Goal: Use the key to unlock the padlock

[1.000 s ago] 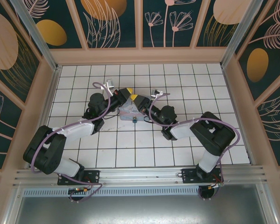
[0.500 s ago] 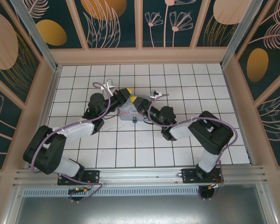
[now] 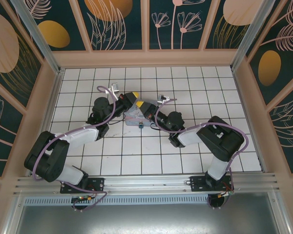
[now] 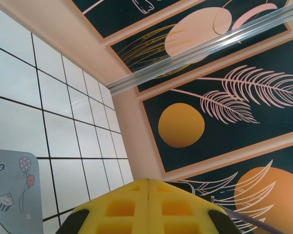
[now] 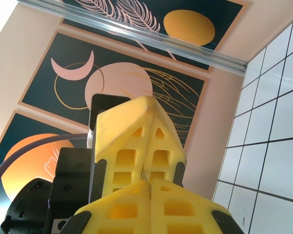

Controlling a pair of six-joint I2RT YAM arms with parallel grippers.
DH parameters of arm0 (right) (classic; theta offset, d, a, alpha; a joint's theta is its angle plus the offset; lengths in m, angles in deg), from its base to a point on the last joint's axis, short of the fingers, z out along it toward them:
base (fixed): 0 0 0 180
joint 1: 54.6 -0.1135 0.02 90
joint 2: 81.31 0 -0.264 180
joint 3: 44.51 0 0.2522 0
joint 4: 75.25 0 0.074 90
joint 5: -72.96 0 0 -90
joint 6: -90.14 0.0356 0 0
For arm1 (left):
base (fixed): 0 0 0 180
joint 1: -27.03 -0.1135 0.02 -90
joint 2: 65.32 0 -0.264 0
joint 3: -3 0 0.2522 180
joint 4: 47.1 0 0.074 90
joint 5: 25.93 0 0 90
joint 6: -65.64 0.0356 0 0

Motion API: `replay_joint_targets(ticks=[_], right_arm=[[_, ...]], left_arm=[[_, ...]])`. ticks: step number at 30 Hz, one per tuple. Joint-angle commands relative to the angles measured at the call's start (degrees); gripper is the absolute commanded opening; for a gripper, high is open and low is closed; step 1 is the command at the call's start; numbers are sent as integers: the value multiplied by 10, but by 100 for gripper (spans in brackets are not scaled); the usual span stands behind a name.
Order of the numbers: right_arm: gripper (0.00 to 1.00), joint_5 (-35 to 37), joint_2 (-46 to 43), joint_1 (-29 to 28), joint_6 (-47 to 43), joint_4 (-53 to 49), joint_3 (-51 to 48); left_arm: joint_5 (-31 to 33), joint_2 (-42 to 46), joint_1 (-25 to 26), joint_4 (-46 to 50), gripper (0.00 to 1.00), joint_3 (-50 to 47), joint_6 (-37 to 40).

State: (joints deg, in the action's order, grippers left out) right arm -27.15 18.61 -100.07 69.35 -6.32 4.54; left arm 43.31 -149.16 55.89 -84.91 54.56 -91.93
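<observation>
Seeing the left claw [image 3: 135, 97] and right claw [image 3: 147, 106] both pressed together, tips just beside each other above the cartoon tin [image 3: 135, 117]. Can't tell whether anything tiny is pinched in either. Key too small to make out. Looks like the padlock [image 3: 140, 126] down on the tiled surface [image 3: 185, 78], right at the tin's near edge. Best to confirm a firm hold on the key first, then line up with the keyhole slowly - no twisting until seated. Tight spot, with tin and opposite claw crowding the approach.
</observation>
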Motion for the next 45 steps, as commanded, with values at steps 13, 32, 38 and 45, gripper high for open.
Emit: replay_joint_targets(ticks=[13,32,38,45], right_arm=[[0,-3,-77,11,-47,-16,-72],[0,-11,-191,63,-91,-301,-90],[0,-36,-139,67,-99,-325,-44],[0,-38,-82,68,-84,-294,-32]], left_arm=[[60,108,-3,148,98,-8,80],[51,185,8,236,97,-172,180],[41,129,45,200,95,-184,215],[41,67,55,163,94,-189,257]])
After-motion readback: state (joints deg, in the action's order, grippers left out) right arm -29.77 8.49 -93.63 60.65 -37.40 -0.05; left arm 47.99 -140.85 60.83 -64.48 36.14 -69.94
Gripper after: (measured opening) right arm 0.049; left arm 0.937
